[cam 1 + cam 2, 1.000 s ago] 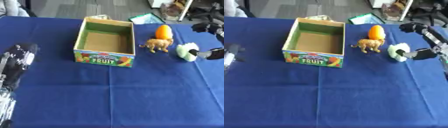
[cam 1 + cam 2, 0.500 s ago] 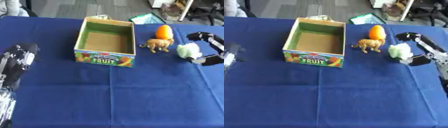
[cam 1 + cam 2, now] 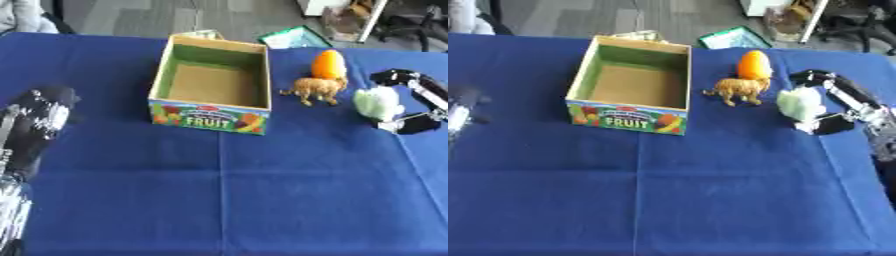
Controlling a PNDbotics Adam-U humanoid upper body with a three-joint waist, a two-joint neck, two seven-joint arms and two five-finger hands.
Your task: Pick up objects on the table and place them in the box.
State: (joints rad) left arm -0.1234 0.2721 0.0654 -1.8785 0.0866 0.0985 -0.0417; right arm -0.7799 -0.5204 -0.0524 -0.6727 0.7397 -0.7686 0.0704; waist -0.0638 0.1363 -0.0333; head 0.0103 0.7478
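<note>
A blue-covered worktop (image 3: pixel 219 200) filled the view from above. At its left edge the left robot hand (image 3: pixel 35 125) rested idle, black and silver, fingers relaxed and holding nothing.

Toward the far edge, left of centre, stood one open cardboard box (image 3: pixel 213 85) with "FRUIT" printed on its near wall; nothing lay inside it.

Right of the box, near the far right corner, three objects clustered. One small brown animal figure (image 3: pixel 315 89) stood on its legs. One orange, egg-shaped object (image 3: pixel 328 64) stood just behind it, touching or almost touching. One pale green-white lumpy object (image 3: pixel 800 104) sat nearer the right edge, just beside the animal.

The right robot hand (image 3: pixel 846 107) came in from the right edge, its fingers curved behind the pale object and its thumb in front, bracketing it. Whether the tips had actually met its surface could not be told; the hand looked spread rather than clamped.

The pale object looked light and possibly soft, so pinching across its middle would probably suit it. The animal seemed rigid and light, best taken round the body, not the thin legs. The orange object looked smooth and rounded, likely to slip or roll, so a wrap round its widest part would seem safest.
</note>
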